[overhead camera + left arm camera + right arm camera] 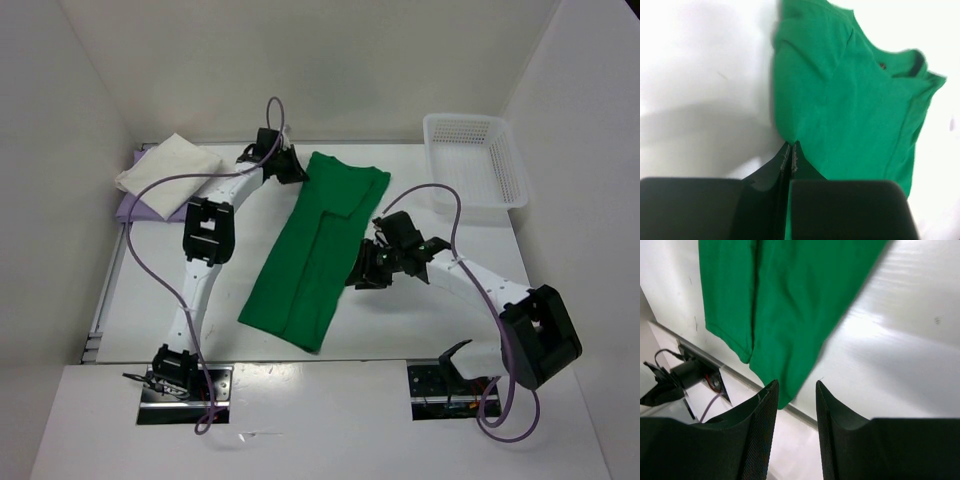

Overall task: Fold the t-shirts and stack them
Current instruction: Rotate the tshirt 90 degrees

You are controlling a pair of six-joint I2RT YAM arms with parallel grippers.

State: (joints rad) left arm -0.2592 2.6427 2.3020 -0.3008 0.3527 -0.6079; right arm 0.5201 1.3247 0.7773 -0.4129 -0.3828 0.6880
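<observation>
The bright green t-shirt (310, 250) lies slantwise mid-table, its sides folded in lengthwise and its collar at the far end. My left gripper (298, 168) sits at its far left shoulder edge. In the left wrist view the fingers (791, 146) are pressed together, with the green cloth (855, 100) drawn to a point between their tips. My right gripper (358, 275) hovers beside the shirt's right edge. It is open (796, 385) with only table between its fingers, and the green shirt (790, 290) lies beyond. At the far left, the folded cream-white t-shirt (170, 163) rests on the lavender t-shirt (145, 208).
A white lattice basket (475, 165) stands at the far right corner. White walls close in the table on three sides. The arm bases and their cables (180, 375) sit along the near edge, and a base mount (685, 371) shows in the right wrist view.
</observation>
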